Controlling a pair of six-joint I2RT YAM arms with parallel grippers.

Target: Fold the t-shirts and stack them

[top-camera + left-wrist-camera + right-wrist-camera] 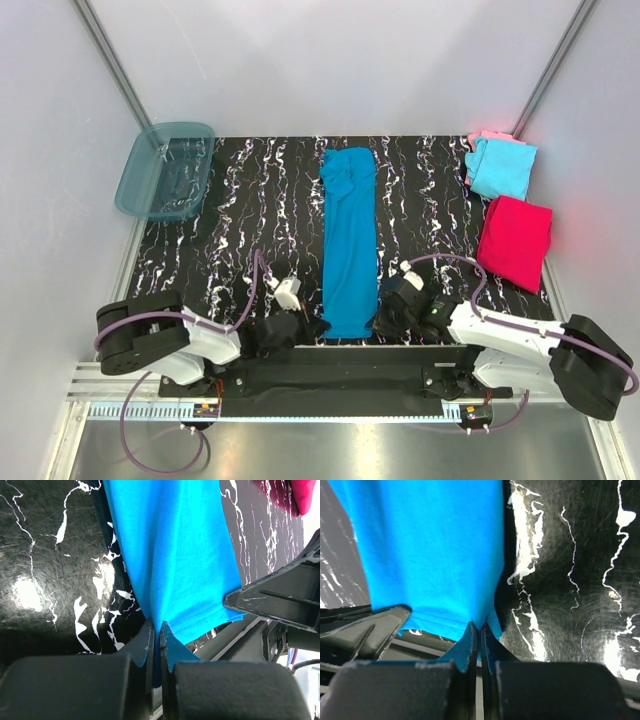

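The teal-blue t-shirt lies folded into a long narrow strip down the middle of the black marbled table. My left gripper is shut on its near left corner. My right gripper is shut on its near right corner. The cloth is pinched between both pairs of fingers at the near hem. A light cyan t-shirt lies folded on a pale pink one at the far right. A magenta-red t-shirt lies folded in front of them; it also shows in the left wrist view.
A translucent teal plastic tub stands at the far left corner. Grey walls close in the table on the left, back and right. The arm bases and a metal rail run along the near edge.
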